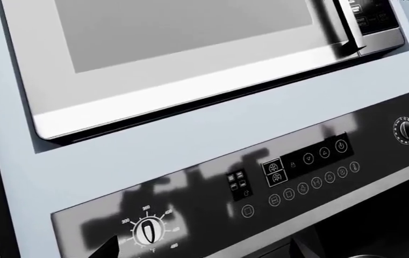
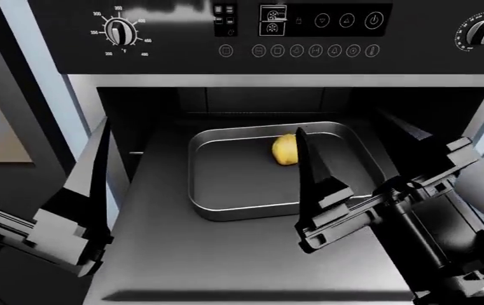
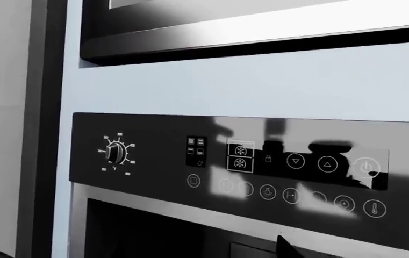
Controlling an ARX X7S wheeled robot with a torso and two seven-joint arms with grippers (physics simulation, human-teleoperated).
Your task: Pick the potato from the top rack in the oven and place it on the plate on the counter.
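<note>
The oven stands open, its dark cavity below the dial panel. The black top rack is pulled out towards me. On it rests a grey baking tray, and the small yellow potato lies in the tray's far half. My right gripper is open above the tray; one finger covers the potato's right edge. My left gripper is open at the cavity's left side, apart from the tray. Both wrist views face the control panel. The plate and the counter are out of view.
A steel microwave sits above the oven in pale blue-grey cabinet fronts. The cavity's side walls flank the rack. A tall pale panel stands left of the oven.
</note>
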